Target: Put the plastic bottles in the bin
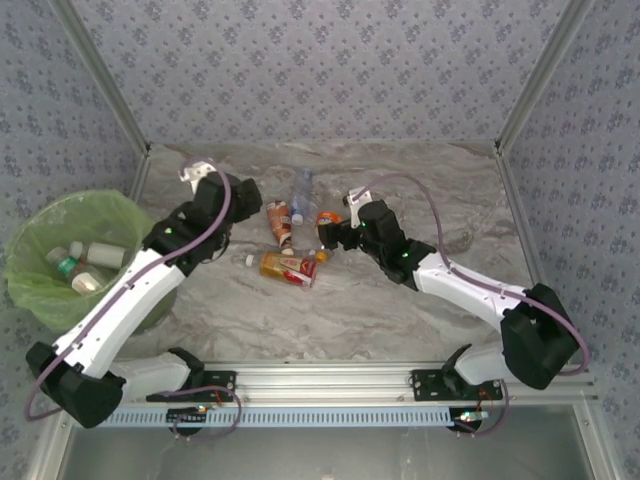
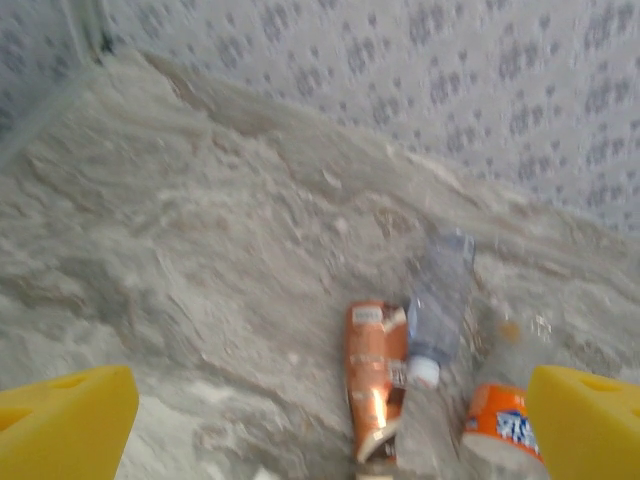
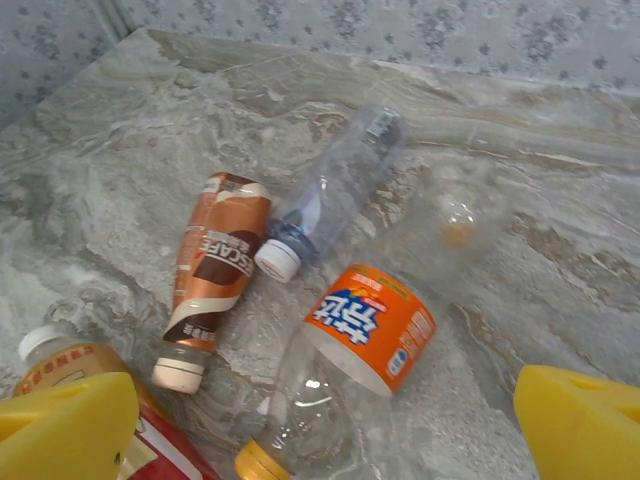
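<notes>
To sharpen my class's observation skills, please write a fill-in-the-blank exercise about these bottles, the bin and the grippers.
The bin is lined with a light ____ bag. It stands on the robot's ____ side. The clear bottle next to the brown-label bottle has a ____ cap. The left gripper and right gripper both have their jaws ____.
Missing words: green, left, white, open.

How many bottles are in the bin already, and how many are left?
A few bottles already lie in the bin. Nothing is in hand: the left gripper and right gripper hover open. Four wait on the table: the brown-label bottle, clear bottle, orange-label bottle and red-label bottle.
</notes>
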